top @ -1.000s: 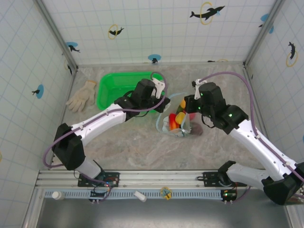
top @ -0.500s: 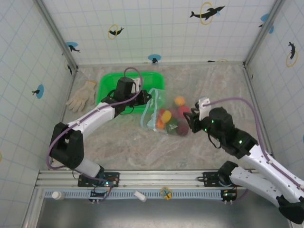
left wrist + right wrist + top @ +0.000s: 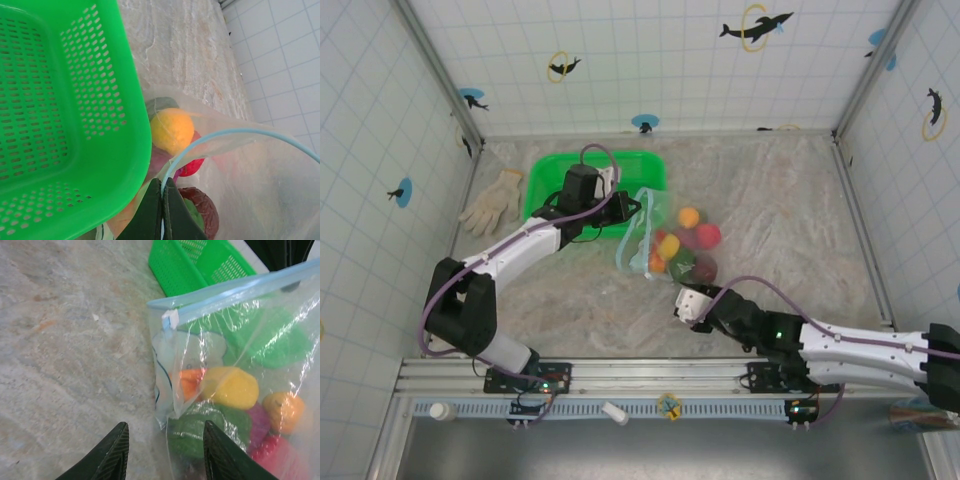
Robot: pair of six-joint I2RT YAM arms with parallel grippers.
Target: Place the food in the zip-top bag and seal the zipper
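Note:
The clear zip-top bag (image 3: 638, 245) lies at mid-table beside the green basket, with the food (image 3: 688, 243) inside it: yellow, orange, red, green and maroon pieces (image 3: 230, 387). My left gripper (image 3: 630, 210) is shut on the light-blue zipper (image 3: 240, 134) at the bag's rim, jaws (image 3: 163, 200) pinched on the strip. My right gripper (image 3: 682, 298) stands open just in front of the bag's near corner, low over the table, nothing between its fingers (image 3: 114, 455). In the right wrist view the zipper (image 3: 235, 290) runs straight with a white slider (image 3: 170, 319) at its left end.
A green perforated basket (image 3: 555, 175) sits at the back left, touching the bag and my left gripper's side (image 3: 60, 100). A white glove (image 3: 492, 200) lies left of the basket. Tiled walls enclose the marbled table (image 3: 790, 200).
My right gripper let go, opened and drew back from the bag toward the near edge. My left gripper carried the bag's rim leftward to the basket, then held still.

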